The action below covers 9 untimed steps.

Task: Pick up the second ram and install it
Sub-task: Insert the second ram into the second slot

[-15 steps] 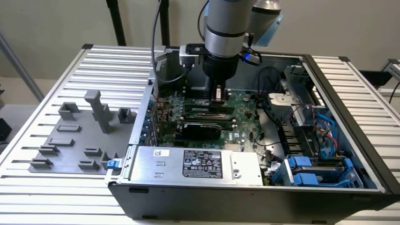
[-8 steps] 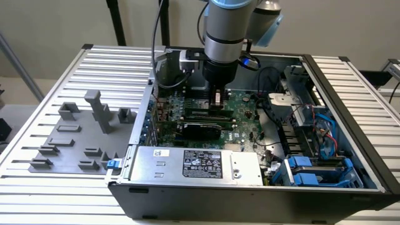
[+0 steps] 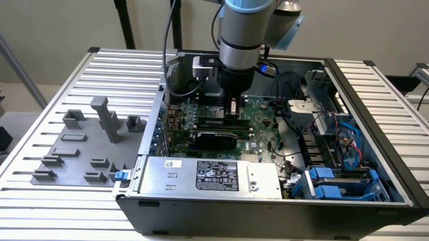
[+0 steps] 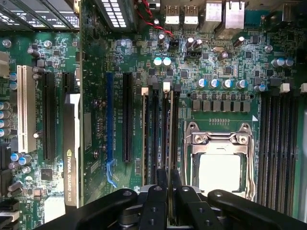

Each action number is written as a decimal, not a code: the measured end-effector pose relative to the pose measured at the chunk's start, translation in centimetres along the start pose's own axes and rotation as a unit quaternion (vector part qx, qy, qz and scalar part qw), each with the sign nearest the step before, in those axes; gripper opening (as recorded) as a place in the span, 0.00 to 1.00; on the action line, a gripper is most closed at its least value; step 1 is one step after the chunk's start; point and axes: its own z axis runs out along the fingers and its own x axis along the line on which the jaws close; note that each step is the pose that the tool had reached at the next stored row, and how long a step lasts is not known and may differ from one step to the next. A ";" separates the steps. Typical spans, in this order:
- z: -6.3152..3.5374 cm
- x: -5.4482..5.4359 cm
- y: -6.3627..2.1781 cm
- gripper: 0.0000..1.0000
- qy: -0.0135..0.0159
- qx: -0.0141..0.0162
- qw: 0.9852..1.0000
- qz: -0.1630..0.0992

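1. Seen from the exterior view, left of the open computer case (image 3: 375, 125): a gray plastic fixture plate (image 3: 80, 150) with upright blocks, lying on a ribbed metal table (image 3: 40, 100).
2. Inside the case: green motherboard (image 3: 258, 118), matte and crowded with small parts; nearer the camera a silver, labelled power supply (image 3: 211, 175); toward the exterior view's right, blue plastic drive brackets (image 3: 335, 183).
3. Reaching down over the motherboard: the gripper (image 3: 232, 109) on a smooth gray arm.
4. Seen from the wrist view, left of the CPU socket (image 4: 219, 165): a white expansion slot (image 4: 26, 108), black long slots, a graphics card (image 4: 71, 148) on edge.
5. Just beside the socket: the second ram (image 4: 169, 139), thin, edge-on, standing in a slot, with another stick parallel alongside.
6. Black fingers (image 4: 158, 191) nearly closed, pinching the second ram's upper edge.
7. Socket itself: shiny metal frame, pale square centre.
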 end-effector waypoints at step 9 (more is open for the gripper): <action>0.23 0.0 -0.03 0.14 0.001 0.000 1.000 -0.002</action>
